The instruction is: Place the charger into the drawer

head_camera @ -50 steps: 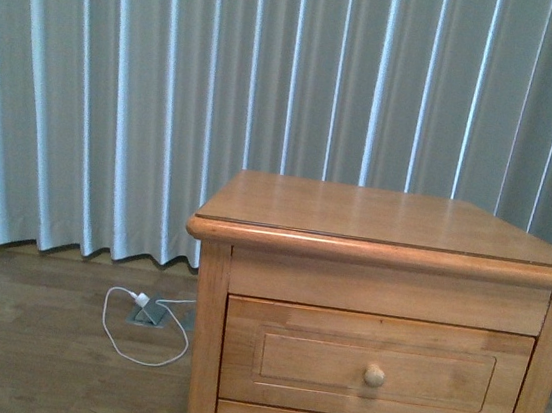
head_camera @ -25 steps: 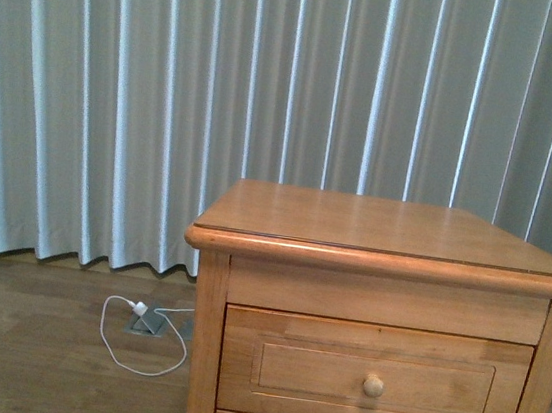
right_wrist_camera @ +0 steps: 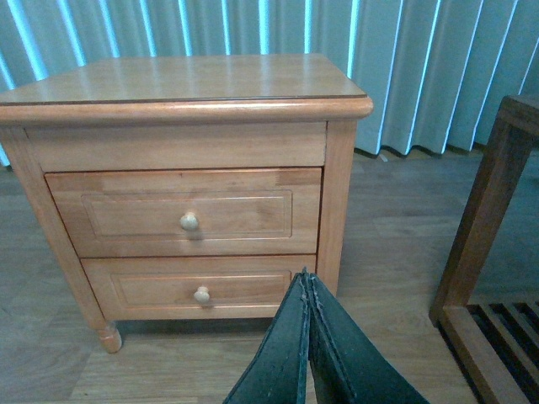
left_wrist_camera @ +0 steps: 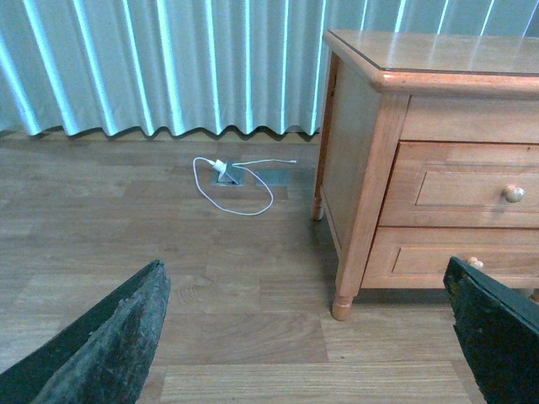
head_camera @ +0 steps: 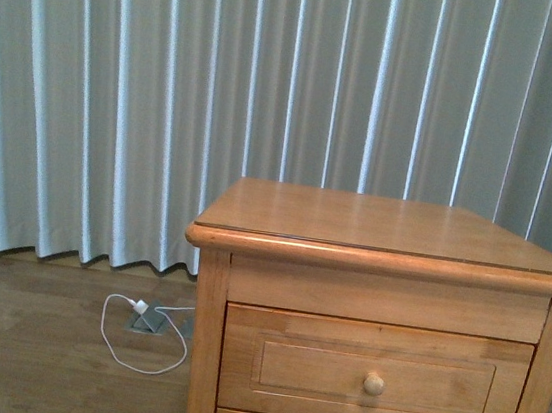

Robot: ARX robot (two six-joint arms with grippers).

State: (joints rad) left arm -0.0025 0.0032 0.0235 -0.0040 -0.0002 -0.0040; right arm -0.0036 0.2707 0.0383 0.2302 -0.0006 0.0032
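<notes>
The drawer (right_wrist_camera: 187,214) sat shut at centre-left of the right wrist frame, up and left of the right gripper (right_wrist_camera: 306,290), pressed closed on nothing. The left gripper (left_wrist_camera: 307,337) gaped wide. The charger showed on the floor, left of the nightstand.

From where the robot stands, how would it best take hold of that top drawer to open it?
By the round knob at the middle of the drawer front. It is the only part that juts out from the flat panel. Come straight at the front, close on the knob from either side, and pull back.
</notes>
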